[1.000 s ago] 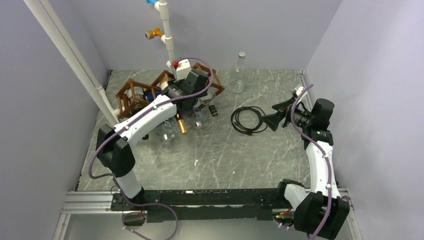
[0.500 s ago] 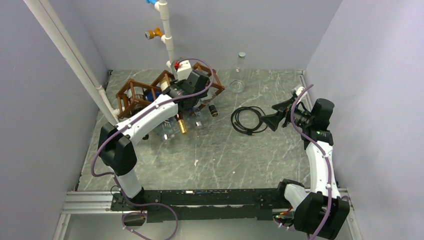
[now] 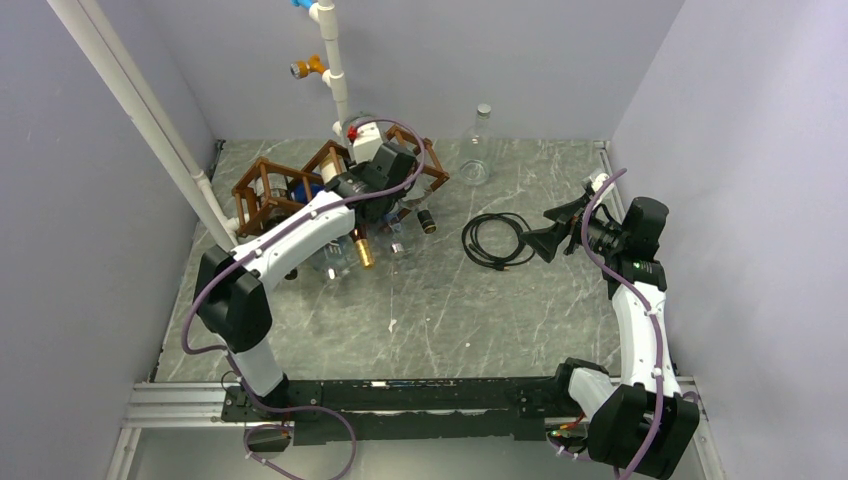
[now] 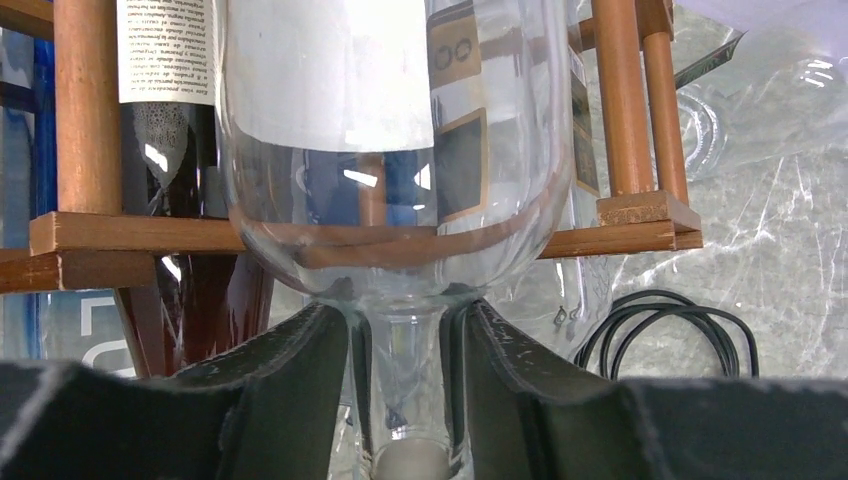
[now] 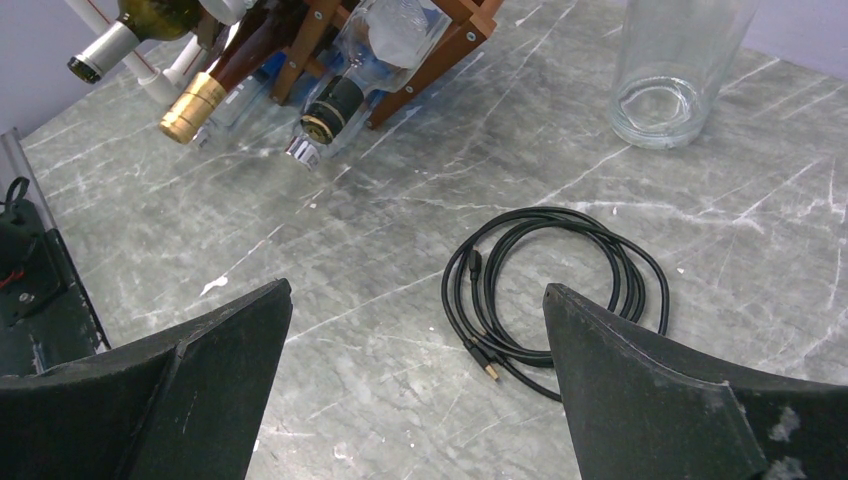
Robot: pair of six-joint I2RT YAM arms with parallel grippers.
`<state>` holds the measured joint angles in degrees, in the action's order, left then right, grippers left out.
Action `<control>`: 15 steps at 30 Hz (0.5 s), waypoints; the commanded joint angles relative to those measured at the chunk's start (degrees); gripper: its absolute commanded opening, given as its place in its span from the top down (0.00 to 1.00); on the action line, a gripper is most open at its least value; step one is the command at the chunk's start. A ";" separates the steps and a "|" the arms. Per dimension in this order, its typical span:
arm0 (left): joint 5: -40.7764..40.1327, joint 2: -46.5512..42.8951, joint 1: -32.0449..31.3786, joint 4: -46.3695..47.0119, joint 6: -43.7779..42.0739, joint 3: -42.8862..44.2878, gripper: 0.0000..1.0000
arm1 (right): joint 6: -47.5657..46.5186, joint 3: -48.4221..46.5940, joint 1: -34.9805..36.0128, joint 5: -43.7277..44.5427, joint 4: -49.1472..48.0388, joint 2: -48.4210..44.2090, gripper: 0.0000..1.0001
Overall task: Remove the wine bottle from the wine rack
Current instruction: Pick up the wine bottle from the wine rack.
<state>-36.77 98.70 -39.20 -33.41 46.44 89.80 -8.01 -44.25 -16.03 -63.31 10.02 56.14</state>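
The wine bottle (image 4: 395, 190) is clear glass with a white label and lies in the brown wooden wine rack (image 4: 130, 235), neck toward the camera. My left gripper (image 4: 405, 325) is shut on the wine bottle, one finger pressed on each side of the neck just below the shoulder. From above, the left gripper (image 3: 388, 205) sits at the front of the wine rack (image 3: 268, 190), and the bottle is mostly hidden under the wrist. My right gripper (image 3: 547, 232) hovers open over the table at the right, holding nothing; its wrist view shows the right gripper (image 5: 415, 300) wide apart.
Other bottles fill the rack, one with a gold cap (image 5: 195, 107). A coiled black cable (image 3: 497, 240) lies mid-table. An empty clear bottle (image 3: 478, 150) stands at the back. A white pipe (image 3: 333, 60) rises behind the rack, and another slants along the left wall.
The left gripper's fingers have closed onto the bottle's neck, and the wrist has shifted slightly toward the rack. The right arm has not moved.
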 commanded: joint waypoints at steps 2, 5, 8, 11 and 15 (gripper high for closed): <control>1.56 -4.30 0.03 4.51 -1.13 -1.75 0.63 | -1.22 -0.81 0.12 -0.13 -1.90 -1.21 0.00; 1.80 -5.22 0.00 5.69 -1.41 -2.76 0.79 | -1.26 -0.78 0.13 -0.07 -1.86 -1.21 0.00; 2.31 -6.73 0.02 7.76 -1.96 -4.10 0.96 | -1.32 -0.85 0.13 -0.02 -1.77 -1.23 0.00; 2.79 -8.42 0.06 10.02 -2.99 -5.51 1.00 | -1.39 -0.91 0.15 -0.01 -1.69 -1.29 0.00; 2.80 -10.88 0.00 13.27 -5.01 -7.70 1.00 | -1.47 -0.90 0.20 -0.01 -1.75 -1.28 0.00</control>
<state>-33.61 93.62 -38.83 -26.72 45.01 82.85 -8.43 -44.25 -16.03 -63.13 10.04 56.12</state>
